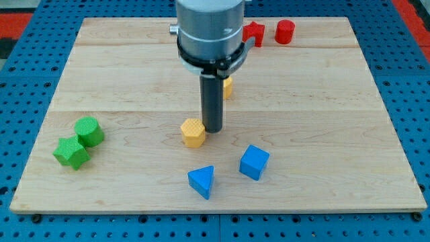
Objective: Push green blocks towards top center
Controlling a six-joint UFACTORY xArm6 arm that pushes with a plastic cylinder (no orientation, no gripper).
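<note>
Two green blocks lie at the view's left: a green cylinder and, just below-left of it and touching it, a green star-shaped block. My tip stands near the board's middle, right beside a yellow hexagonal block on its right side. The tip is far to the right of both green blocks.
A second yellow block is partly hidden behind the rod. A red star-shaped block and a red cylinder sit at the top. A blue triangle and blue cube lie near the bottom. The wooden board rests on blue pegboard.
</note>
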